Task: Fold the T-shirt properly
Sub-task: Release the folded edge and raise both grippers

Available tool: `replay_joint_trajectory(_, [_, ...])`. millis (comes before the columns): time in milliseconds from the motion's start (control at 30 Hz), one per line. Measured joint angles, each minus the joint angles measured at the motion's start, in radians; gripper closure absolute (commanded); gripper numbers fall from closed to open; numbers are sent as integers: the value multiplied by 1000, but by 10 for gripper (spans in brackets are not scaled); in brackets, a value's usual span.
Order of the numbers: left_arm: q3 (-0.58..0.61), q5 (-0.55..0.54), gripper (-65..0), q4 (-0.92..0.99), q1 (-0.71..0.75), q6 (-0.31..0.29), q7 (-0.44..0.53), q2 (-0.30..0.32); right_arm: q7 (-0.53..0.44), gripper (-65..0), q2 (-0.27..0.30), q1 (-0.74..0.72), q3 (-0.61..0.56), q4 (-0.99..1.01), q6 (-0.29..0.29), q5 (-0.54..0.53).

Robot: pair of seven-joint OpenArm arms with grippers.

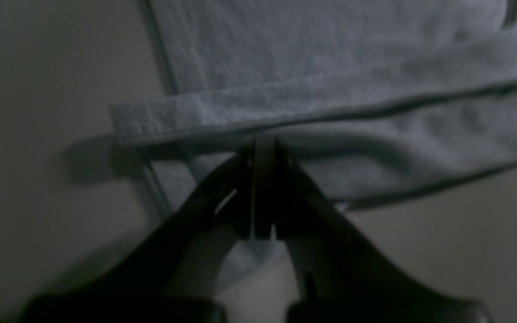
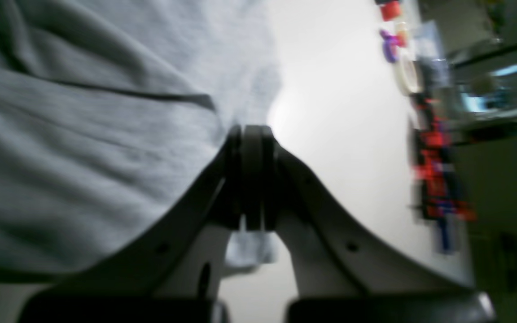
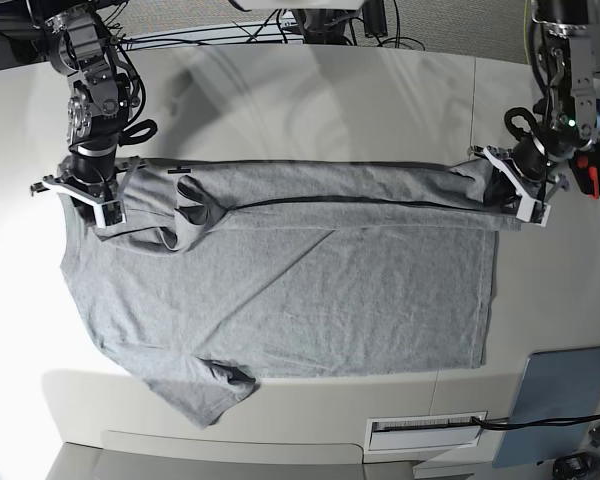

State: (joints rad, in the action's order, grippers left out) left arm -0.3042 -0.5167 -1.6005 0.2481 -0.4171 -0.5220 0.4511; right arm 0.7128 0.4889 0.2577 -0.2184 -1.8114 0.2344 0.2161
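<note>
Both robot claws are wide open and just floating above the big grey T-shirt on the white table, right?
No. The left gripper and right gripper are shut on the heather-grey cotton T-shirt, each pinching its fabric, as both wrist views show. It does lie on the white table.

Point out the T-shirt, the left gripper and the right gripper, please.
T-shirt [image 3: 300,290]: base view, middle of the flat grey body.
left gripper [image 3: 521,199]: base view, at the hem corner it pinches.
right gripper [image 3: 93,203]: base view, at the sleeve edge it pinches.
</note>
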Motion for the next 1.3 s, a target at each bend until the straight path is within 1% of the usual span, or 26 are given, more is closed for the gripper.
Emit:
replay_joint_trajectory(33, [-14,-1,0,0,0,3,-1,-23,-5,0,-11,0,11,0,-21,-31])
replay_joint_trajectory(67, [-19,-1,0,0,0,22,-1,-44,-6,0,-22,0,18,0,-44,-51])
replay_joint_trajectory(133, [-15,11,0,20,-3,32,-1,-80,-10,0,-42,0,27,0,-78,-62])
replay_joint_trajectory(233, [-10,52,0,53,-5,24,7,-116,-17,0,-57,0,28,15,-86,-84])
replay_joint_trajectory(300, [-12,63,0,59,-5,21,35,-115,-33,0,-63,-3,28,55,-94,-86])
replay_joint_trajectory(467, [-13,68,0,61,-5,21,36,-113,-54,0,-63,-8,28,200,-93,-84])
replay_joint_trajectory(633, [-15,93,0,116,-2,24,63,-122,-28,0,-63,-19,29,205,-105,-83])
replay_joint_trajectory(800, [-18,105,0,117,27,17,93,-127,-32,0,-62,0,29,202,-121,-64])
replay_joint_trajectory(933, [-18,96,0,110,58,17,113,-124,-34,0,-61,40,30,194,-116,0])
replay_joint_trajectory(967, [-18,95,0,107,64,15,109,-124,-35,0,-60,51,31,192,-108,6])
replay_joint_trajectory(1100, [-21,88,0,80,89,-51,60,-106,-31,0,-49,117,35,151,-104,32])
replay_joint_trajectory(1167, [-19,86,0,54,116,-51,39,-89,-11,0,-47,159,36,114,-98,46])
replay_joint_trajectory(1300, [-16,86,0,-5,188,-59,13,-48,17,0,-49,232,64,47,-108,33])
